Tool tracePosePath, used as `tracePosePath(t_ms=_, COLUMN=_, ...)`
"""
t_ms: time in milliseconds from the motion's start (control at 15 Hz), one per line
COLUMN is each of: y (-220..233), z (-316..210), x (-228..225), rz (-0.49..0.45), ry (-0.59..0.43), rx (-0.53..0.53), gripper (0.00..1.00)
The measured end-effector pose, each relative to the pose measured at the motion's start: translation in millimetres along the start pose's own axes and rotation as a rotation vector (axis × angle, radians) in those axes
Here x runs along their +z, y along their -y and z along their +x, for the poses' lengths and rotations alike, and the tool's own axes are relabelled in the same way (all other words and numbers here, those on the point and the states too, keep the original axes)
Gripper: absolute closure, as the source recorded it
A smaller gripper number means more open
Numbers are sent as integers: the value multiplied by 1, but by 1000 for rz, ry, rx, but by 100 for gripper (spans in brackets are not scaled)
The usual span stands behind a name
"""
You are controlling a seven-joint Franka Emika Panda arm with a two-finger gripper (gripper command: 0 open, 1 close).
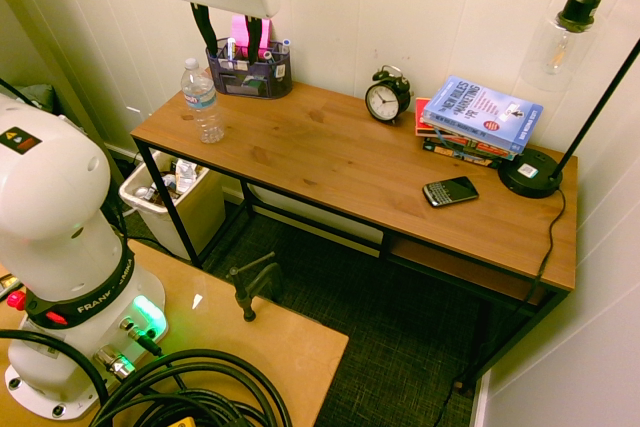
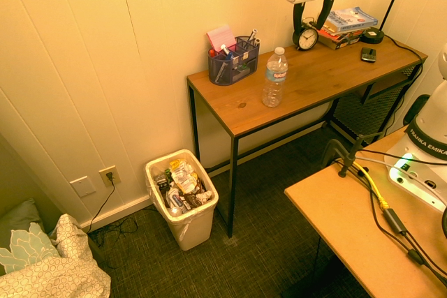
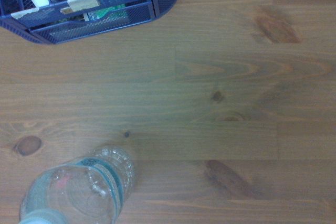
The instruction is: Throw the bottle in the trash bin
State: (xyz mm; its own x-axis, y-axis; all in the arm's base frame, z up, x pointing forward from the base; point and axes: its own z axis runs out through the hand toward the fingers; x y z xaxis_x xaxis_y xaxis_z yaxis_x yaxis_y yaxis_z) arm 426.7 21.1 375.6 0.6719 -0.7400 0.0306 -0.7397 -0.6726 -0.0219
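A small panelled room is holding a wooden desk (image 1: 350, 162), and in the first exterior view the bottle (image 1: 202, 100) is standing upright near the desk's end, just in front of the mesh pen holder (image 1: 249, 69). The tool (image 1: 228, 27) is hanging high above the bare desk top beside that holder with its fingers spread wide and nothing between them. The trash bin (image 1: 172, 199) is sitting on the floor below the desk's end, already holding rubbish.

In the second exterior view the bottle (image 2: 274, 77) is standing well apart from the tool (image 2: 311, 13), and the trash bin (image 2: 183, 198) is looking nearly full. A tall bottle dropped there risks bouncing off the heap or the rim.

In the wrist view the bottle (image 3: 79, 190) is showing off-centre, beside the pen holder (image 3: 92, 3). A straight descent would probably miss it or clip the holder; a glancing finger could topple the light bottle and send it rolling off the desk.
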Motion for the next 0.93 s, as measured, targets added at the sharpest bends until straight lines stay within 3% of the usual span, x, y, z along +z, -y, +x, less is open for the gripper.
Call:
tracePosePath(t_ms=400, y=13, z=-8, x=4, rz=8, ry=-7, rx=-50, gripper=0)
tracePosePath(t_ms=933, y=95, z=-41, x=34, rz=-7, ry=28, rx=-206, gripper=0)
